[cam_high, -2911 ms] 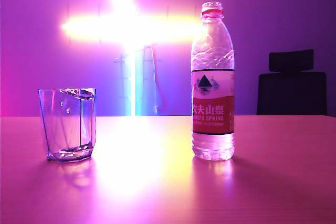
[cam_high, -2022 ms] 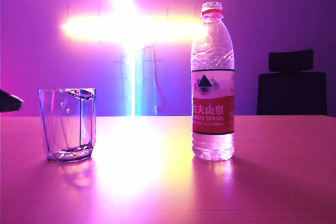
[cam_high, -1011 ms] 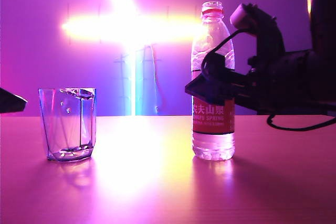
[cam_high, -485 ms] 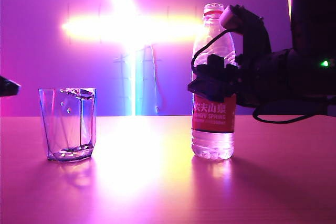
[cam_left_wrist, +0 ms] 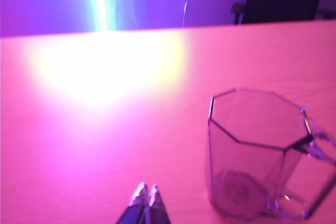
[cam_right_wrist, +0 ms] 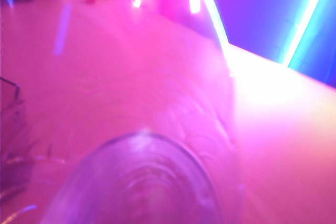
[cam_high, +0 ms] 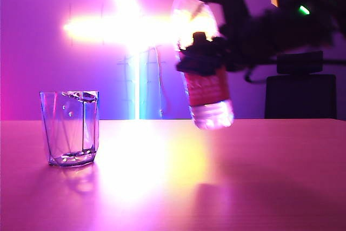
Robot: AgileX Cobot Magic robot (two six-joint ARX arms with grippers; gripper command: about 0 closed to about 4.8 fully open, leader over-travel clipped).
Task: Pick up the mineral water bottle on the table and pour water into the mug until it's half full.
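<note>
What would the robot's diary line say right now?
right gripper: shut on mineral water bottle, lifted, tilted | left gripper: shut, beside mug | mug: on table

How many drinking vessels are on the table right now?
1: the mug stands on the table, left in the exterior view, near the shut left gripper. The right gripper holds the mineral water bottle aloft.

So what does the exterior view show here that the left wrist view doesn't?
Only the exterior view shows the mineral water bottle, lifted clear of the table and tilted, clamped at its label by the right pincer, with a dark chair behind. Only the left wrist view shows the left pincer, shut, hovering close to the mug. Both show the mug standing upright on the table.
</note>
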